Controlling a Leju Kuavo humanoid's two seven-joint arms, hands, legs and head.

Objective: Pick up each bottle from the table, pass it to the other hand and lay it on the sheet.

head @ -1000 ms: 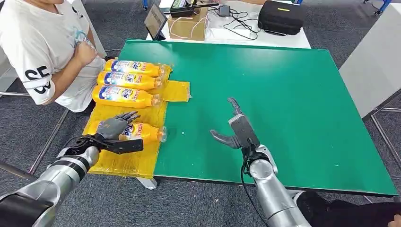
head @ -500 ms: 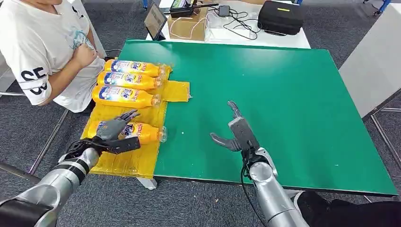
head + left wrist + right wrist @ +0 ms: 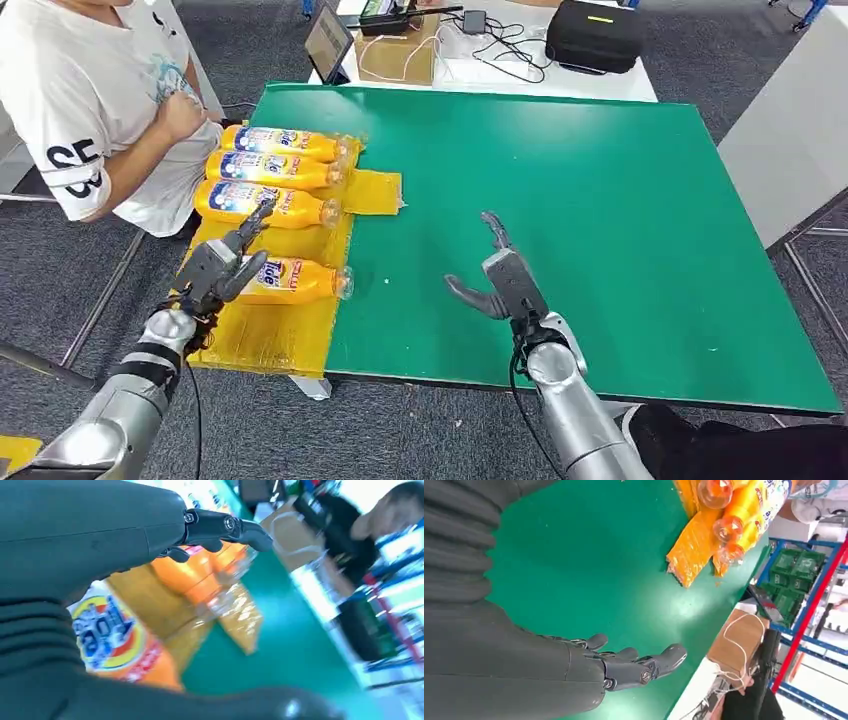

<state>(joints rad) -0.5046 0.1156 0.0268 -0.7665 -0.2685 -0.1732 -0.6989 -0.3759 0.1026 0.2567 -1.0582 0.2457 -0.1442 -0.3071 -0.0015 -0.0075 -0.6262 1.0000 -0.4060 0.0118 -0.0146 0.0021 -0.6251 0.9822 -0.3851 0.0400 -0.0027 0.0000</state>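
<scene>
Four orange detergent bottles (image 3: pixel 270 170) lie side by side on the yellow sheet (image 3: pixel 275 335), at nine o'clock on the green table (image 3: pixel 600 200). The left hand (image 3: pixel 215 268) hovers over the nearest bottle (image 3: pixel 300 281), fingers apart, holding nothing. The right hand (image 3: pixel 500 278) is spread, empty, over the middle of the table.

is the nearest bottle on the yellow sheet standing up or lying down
Lying down. The nearest bottle rests on its side on the yellow sheet, cap end toward the green table, parallel to the three bottles beyond it.
</scene>
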